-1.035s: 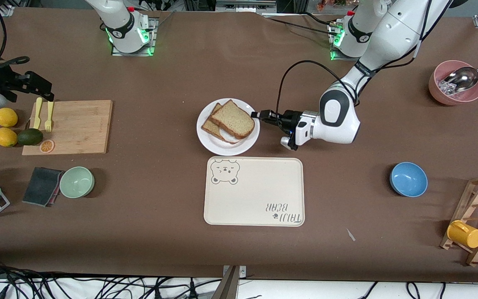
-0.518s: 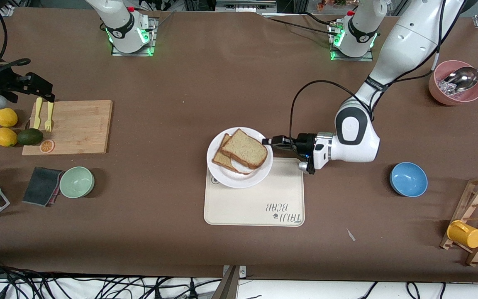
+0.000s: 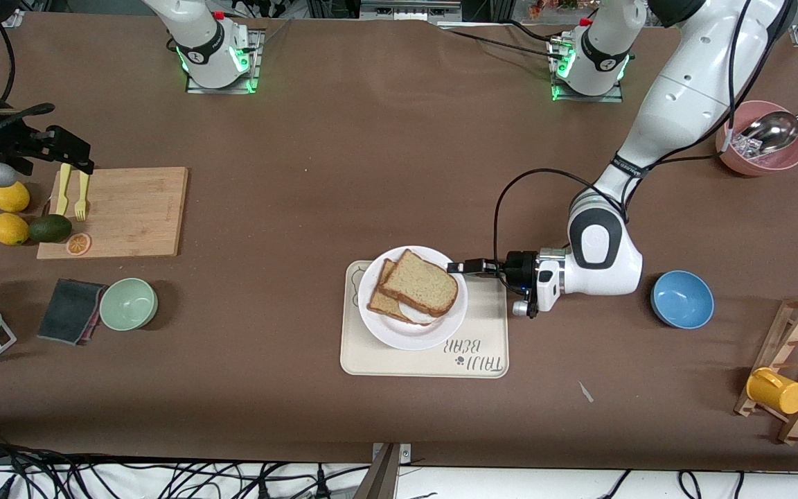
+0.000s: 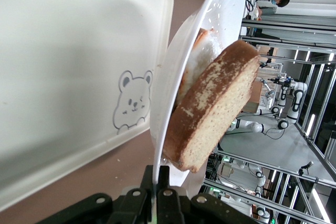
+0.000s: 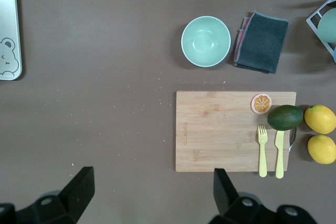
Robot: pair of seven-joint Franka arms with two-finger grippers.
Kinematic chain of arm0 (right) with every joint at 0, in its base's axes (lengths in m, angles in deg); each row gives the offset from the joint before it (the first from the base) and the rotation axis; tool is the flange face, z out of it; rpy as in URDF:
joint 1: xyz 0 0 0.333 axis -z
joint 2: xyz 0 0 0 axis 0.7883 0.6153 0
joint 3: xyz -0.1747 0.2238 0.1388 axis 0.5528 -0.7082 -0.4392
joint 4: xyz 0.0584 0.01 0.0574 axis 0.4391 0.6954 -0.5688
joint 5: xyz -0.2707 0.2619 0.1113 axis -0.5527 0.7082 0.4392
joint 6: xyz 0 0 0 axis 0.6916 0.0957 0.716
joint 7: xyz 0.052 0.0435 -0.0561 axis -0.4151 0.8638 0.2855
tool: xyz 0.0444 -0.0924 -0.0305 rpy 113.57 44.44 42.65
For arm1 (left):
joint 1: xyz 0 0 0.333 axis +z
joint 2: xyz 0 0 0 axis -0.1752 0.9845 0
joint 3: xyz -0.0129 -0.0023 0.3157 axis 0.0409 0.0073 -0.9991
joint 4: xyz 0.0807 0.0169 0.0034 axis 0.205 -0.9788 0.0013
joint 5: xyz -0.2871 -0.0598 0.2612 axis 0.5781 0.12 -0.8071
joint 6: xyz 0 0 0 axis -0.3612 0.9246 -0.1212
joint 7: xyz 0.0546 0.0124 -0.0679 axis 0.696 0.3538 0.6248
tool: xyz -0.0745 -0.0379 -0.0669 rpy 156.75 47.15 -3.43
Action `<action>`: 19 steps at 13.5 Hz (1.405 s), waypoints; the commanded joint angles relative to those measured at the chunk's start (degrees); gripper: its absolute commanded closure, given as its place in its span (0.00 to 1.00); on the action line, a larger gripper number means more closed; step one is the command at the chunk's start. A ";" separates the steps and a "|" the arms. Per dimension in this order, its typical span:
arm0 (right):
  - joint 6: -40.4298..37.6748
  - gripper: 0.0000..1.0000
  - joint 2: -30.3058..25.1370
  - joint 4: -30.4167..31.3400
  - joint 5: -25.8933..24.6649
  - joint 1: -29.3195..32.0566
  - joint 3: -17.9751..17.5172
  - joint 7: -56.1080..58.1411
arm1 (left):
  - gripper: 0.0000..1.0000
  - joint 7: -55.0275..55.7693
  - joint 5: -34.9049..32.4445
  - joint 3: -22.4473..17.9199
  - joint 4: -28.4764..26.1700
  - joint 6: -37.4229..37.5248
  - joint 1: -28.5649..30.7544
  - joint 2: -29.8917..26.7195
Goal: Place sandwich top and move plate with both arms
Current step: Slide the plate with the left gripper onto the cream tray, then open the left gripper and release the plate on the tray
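Over the last second the left gripper (image 3: 467, 266) has carried the plate (image 3: 388, 333) from the bare table to a place over the cream tray (image 3: 427, 364), so that the plate now covers most of the tray's bear drawing. The gripper is clenched on the plate's rim at the edge toward the left arm's end of the table; in the left wrist view its 2 fingers (image 4: 157, 195) pinch the thin white rim. The sandwich top (image 3: 420, 282) lies on the plate, on top of the darker slice (image 3: 384, 302) and a bit of white egg. It has kept its place during the move.

This suggests the bread step is done and the plate is almost delivered. The plate does not yet rest on the tray; it is still held above it.

The right gripper (image 5: 149, 192) waits with its fingers spread wide and empty, above the table near the wooden cutting board (image 3: 136, 208).
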 commanded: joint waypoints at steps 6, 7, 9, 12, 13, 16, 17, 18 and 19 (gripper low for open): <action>-0.32 0.00 0.45 -1.28 0.11 -0.41 0.05 -0.71 | 1.00 2.13 -1.15 -1.75 7.95 -0.95 -2.47 8.45; -0.32 0.00 0.45 -1.19 0.11 -0.41 0.05 -0.71 | 1.00 2.13 -1.15 -1.75 8.92 -1.48 -2.82 9.42; -0.32 0.00 0.45 -1.19 0.02 -0.41 0.05 -0.88 | 1.00 2.13 -1.06 -1.92 9.45 -1.66 -3.09 10.39; -0.24 0.00 0.71 -1.19 -0.06 -0.41 -0.04 -1.06 | 1.00 2.13 -0.88 -1.92 10.24 -4.90 -4.23 11.62; -0.24 0.00 0.80 -1.28 -0.33 -0.41 -0.04 -0.89 | 1.00 2.65 -0.88 -1.92 10.68 -5.26 -4.66 12.23; -0.32 0.00 0.71 -1.28 -0.42 -0.41 -0.21 -0.89 | 0.63 3.54 -0.80 -1.92 10.95 -5.26 -4.85 12.33; -0.32 0.00 0.71 -1.28 -0.42 -0.41 -0.21 -0.89 | 0.01 2.67 -0.80 -1.92 10.95 -5.26 -4.76 12.15; -0.24 0.00 0.80 -1.28 -0.42 -0.41 -0.21 -0.89 | 0.00 3.09 -0.97 -2.01 10.95 -5.26 -4.58 11.71; -0.24 0.00 0.80 -1.28 -0.42 -0.41 -0.30 -0.89 | 0.00 3.44 -1.41 -2.01 10.60 -5.18 -3.97 11.10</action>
